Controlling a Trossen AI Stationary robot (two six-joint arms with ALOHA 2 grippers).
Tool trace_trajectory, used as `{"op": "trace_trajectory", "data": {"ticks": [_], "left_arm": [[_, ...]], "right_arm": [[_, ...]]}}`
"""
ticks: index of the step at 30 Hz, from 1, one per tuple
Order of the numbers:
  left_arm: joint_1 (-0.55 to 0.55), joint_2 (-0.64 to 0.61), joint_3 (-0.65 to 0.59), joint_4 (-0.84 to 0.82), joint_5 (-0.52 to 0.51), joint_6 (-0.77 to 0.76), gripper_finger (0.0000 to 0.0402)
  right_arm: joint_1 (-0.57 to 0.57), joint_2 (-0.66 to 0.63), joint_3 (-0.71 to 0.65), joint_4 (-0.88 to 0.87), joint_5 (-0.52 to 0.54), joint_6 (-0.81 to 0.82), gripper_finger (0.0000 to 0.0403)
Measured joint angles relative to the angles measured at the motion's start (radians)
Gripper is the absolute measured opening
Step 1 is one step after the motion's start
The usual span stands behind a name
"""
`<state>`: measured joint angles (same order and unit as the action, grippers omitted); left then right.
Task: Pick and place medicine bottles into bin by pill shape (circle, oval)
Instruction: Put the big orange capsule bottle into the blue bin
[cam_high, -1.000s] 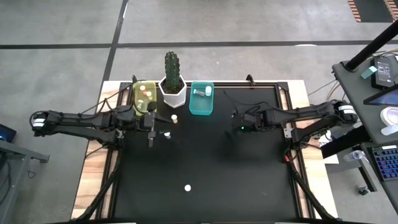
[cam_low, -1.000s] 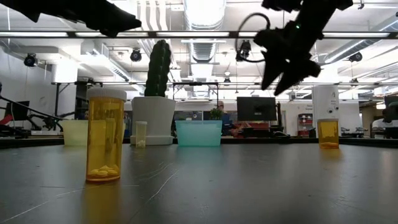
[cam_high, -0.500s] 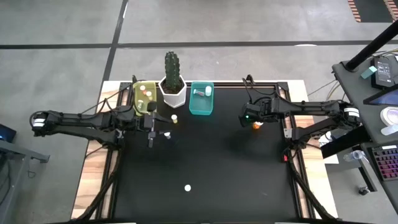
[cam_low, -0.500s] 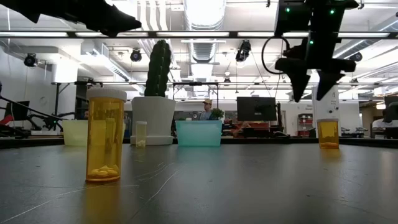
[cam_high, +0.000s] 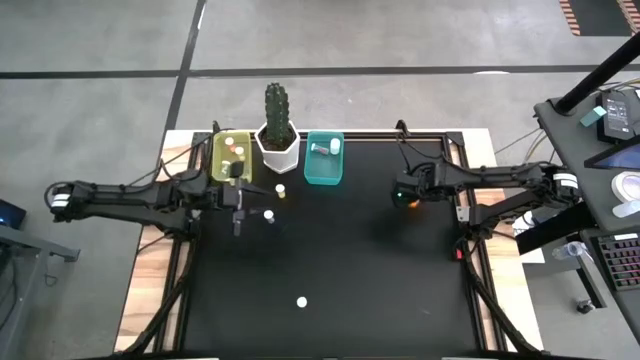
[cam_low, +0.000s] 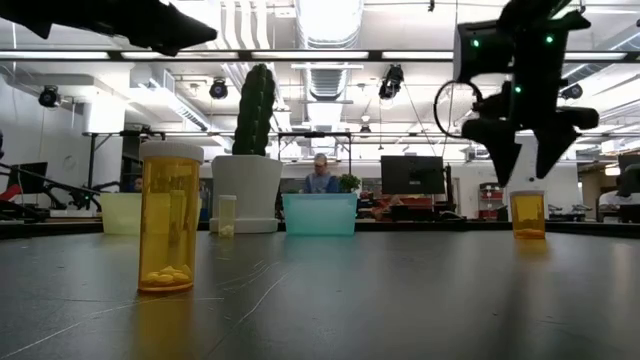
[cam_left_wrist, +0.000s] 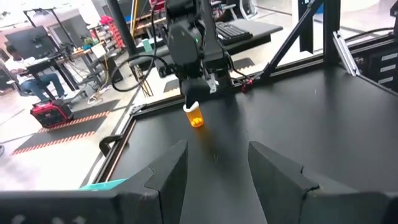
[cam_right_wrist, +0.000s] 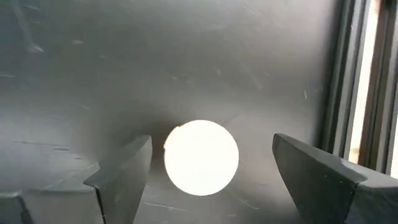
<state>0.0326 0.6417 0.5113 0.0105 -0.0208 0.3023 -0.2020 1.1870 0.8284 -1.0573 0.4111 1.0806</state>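
Observation:
My right gripper (cam_high: 405, 196) points down, open, just above an orange bottle with a white cap (cam_low: 527, 213) that stands upright on the black table near its right edge. In the right wrist view the cap (cam_right_wrist: 201, 157) lies between my two spread fingers, untouched. My left gripper (cam_high: 238, 207) hovers open and empty near the yellow bin (cam_high: 232, 157); its wrist view (cam_left_wrist: 214, 168) shows the orange bottle (cam_left_wrist: 195, 116) far off. Other bottles stand upright on the table: one (cam_high: 281, 188) before the pot, one (cam_high: 268, 215) by my left gripper, one (cam_high: 302, 301) near the front edge.
A cactus in a white pot (cam_high: 278, 140) stands between the yellow bin and the teal bin (cam_high: 323, 158) at the far edge; both bins hold bottles. A raised black frame (cam_right_wrist: 354, 87) runs along the table's right edge close to the orange bottle. A person sits in the room behind.
My right gripper has moved toward the table's right edge, turned from slanting to pointing straight down, and come down over the orange bottle. The bottle has stayed in place.

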Motion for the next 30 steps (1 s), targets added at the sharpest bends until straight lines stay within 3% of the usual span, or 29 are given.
{"op": "trace_trajectory", "data": {"ticks": [21, 30], "left_arm": [[0.0, -0.052, -0.015, 0.001, -0.004, -0.002, 0.0154], [0.0, -0.05, -0.016, 0.002, -0.013, -0.001, 0.0154]], "right_arm": [[0.001, 0.0, -0.148, 0.213, -0.05, 0.026, 0.0325], [0.001, 0.0, -0.151, 0.253, -0.049, 0.028, 0.0316]]}}
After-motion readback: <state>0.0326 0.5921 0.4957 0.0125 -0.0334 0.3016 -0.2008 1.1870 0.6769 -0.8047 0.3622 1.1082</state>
